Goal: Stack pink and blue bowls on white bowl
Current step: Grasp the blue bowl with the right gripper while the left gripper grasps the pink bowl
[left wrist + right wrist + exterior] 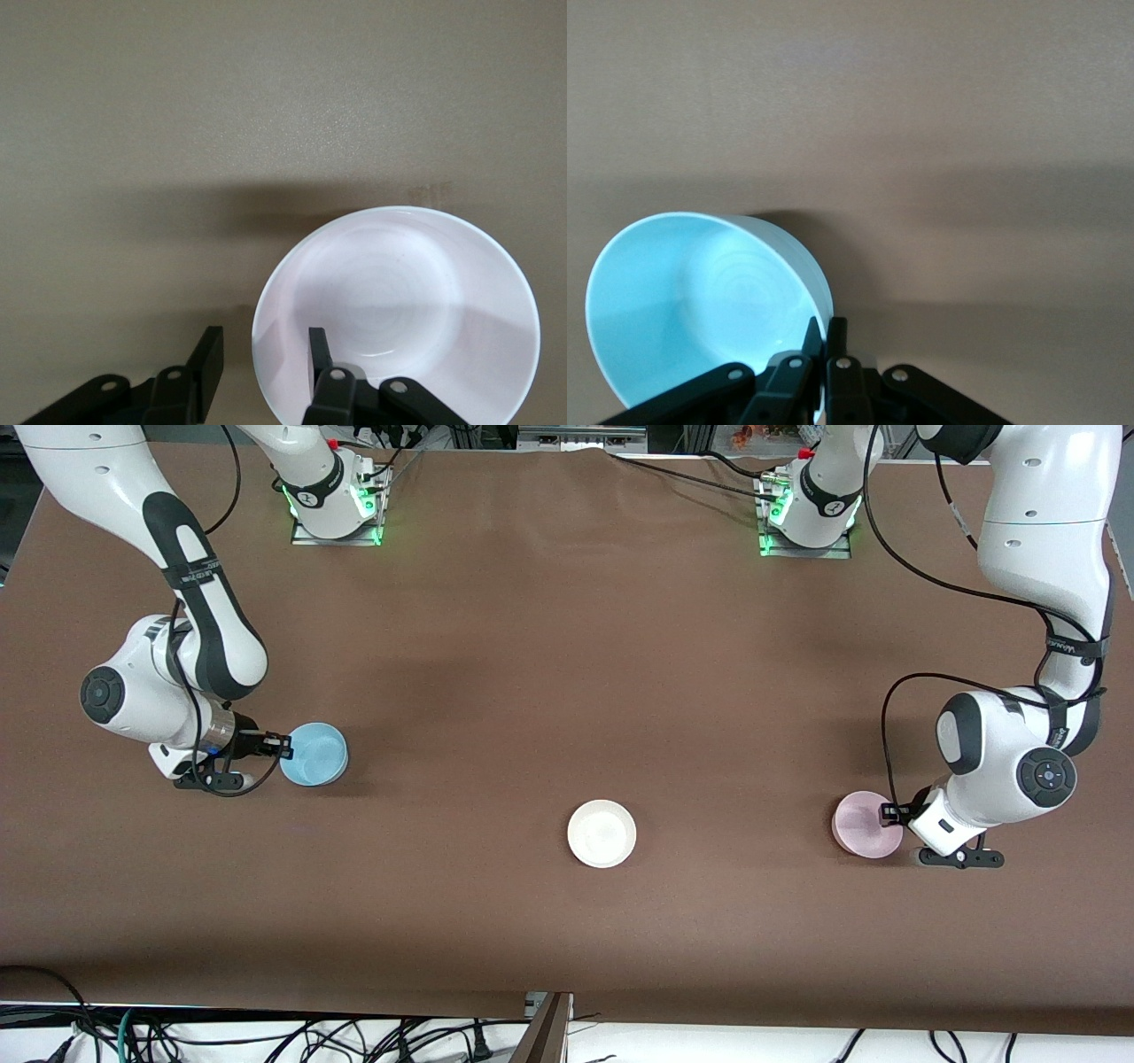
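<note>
The light blue bowl (316,755) lies toward the right arm's end of the table, tipped up on one side. My right gripper (282,745) is shut on its rim, and in the right wrist view the gripper (826,335) pinches the blue bowl's (700,301) wall. The pale pink bowl (861,825) sits toward the left arm's end. My left gripper (889,812) is open astride its rim. In the left wrist view one finger (317,350) is inside the pink bowl (399,301) and the other stands outside, with gaps showing. The white bowl (602,833) sits alone between the two.
The brown table cloth (549,673) is bare between the bowls. Both arm bases (335,496) stand along the edge farthest from the front camera. Loose cables (354,1036) hang below the nearest edge.
</note>
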Tool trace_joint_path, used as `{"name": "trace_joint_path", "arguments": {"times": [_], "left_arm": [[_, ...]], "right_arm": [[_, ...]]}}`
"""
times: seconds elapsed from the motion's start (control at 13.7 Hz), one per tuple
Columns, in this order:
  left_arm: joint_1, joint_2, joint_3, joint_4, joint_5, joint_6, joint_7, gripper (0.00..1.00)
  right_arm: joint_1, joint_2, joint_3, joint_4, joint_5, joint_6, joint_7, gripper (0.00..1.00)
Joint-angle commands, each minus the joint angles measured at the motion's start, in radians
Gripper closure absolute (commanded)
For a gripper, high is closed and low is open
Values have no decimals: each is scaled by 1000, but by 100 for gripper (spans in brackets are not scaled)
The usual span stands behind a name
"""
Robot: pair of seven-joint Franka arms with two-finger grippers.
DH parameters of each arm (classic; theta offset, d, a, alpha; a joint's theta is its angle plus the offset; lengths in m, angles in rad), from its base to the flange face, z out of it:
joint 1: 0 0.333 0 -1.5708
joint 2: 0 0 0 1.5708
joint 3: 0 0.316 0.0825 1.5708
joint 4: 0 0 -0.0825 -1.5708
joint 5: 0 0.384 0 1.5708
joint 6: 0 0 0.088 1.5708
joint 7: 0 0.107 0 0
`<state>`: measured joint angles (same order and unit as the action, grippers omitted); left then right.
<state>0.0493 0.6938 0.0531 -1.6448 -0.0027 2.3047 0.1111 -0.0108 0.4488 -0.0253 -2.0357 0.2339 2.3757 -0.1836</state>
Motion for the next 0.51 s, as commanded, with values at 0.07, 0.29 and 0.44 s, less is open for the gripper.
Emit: {"name": "trace_joint_path", "arguments": {"times": [0.07, 0.29, 0.44], "left_arm": [[0, -22, -6, -13, 9, -14, 21, 64], [0, -22, -6, -12, 9, -14, 19, 72], [0, -22, -6, -9, 9, -14, 21, 76]], "right_arm": [[-6, -15, 7, 57, 25, -105, -24, 100], [-6, -13, 13, 103, 25, -173, -28, 100], [-6, -13, 16, 118, 25, -188, -28, 100]]}}
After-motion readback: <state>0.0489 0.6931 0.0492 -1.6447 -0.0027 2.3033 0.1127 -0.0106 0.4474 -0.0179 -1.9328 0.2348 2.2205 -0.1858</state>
